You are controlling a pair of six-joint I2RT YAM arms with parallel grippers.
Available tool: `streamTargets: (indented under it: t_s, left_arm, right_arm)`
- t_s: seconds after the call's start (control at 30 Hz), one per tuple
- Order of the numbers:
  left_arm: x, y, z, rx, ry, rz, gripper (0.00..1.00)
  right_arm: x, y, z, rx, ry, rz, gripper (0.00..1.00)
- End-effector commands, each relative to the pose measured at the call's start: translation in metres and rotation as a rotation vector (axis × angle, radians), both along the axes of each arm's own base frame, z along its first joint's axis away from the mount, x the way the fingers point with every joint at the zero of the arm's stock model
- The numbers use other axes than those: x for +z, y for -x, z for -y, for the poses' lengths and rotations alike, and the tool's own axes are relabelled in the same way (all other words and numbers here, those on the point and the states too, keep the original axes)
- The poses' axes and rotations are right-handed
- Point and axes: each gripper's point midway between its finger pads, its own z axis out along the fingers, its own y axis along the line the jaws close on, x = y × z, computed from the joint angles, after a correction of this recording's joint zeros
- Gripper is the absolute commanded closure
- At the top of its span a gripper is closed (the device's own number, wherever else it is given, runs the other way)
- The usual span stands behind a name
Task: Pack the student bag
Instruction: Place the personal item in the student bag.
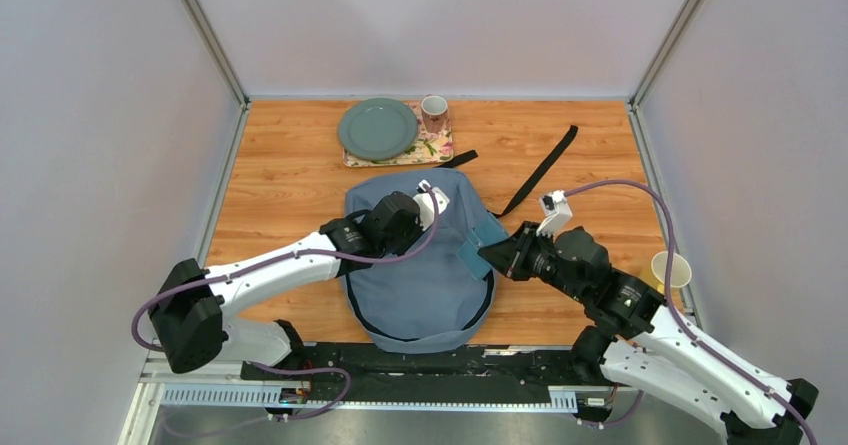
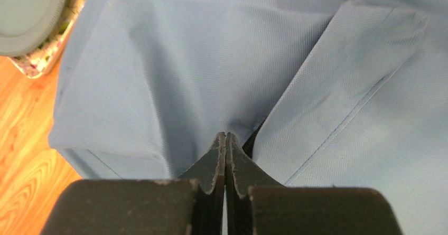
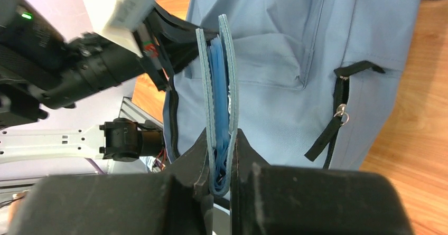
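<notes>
What the left hand [image 2: 225, 142] pinched was hidden between its fingers; at bottom centre the right hand [image 3: 221, 135] covered the blue booklet's [image 3: 217, 76] lower end.

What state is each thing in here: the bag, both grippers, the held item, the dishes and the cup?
student bag: lying flat, zip along its right side looks partly open.
left gripper: shut, tips against the bag's fabric beside a zip.
right gripper: shut on blue booklet.
plate: empty, on floral mat.
mug: upright on the mat.
paper cup: upright.
</notes>
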Motion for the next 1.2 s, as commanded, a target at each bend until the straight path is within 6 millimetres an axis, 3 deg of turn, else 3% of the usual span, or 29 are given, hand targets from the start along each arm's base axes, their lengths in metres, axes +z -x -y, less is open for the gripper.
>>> streamTargets:
  t_s: [0.0,0.17,0.37,0.63,0.9,1.0,1.17]
  left_arm:
    - [0.05,-0.007,0.012,0.02,0.112,0.039,1.0]
    - [0.067,-0.005,0.018,0.043,0.172,0.014,1.0]
    - [0.063,0.005,0.026,-0.028,0.167,-0.031,1.0]
    - [0.015,-0.019,0.016,-0.051,-0.025,-0.047,0.93]
    - [0.03,-0.035,0.016,-0.036,0.075,-0.046,0.69]
    - [0.025,-0.03,0.014,-0.075,0.074,-0.094,0.68]
    - [-0.002,0.009,0.021,-0.255,0.05,-0.275,0.65]
  right_arm:
    - [0.015,0.002,-0.018,0.004,-0.187,-0.051,1.0]
    - [-0.006,0.015,-0.04,0.082,-0.288,-0.182,1.0]
    - [-0.003,0.017,-0.055,0.13,-0.349,-0.219,1.0]
    - [0.005,0.01,-0.037,0.057,-0.286,-0.153,1.0]
    - [-0.001,0.015,-0.021,0.026,-0.27,-0.141,1.0]
    - [-0.004,0.01,-0.018,-0.007,-0.262,-0.134,1.0]
    - [-0.004,0.008,-0.02,0.001,-0.24,-0.126,1.0]
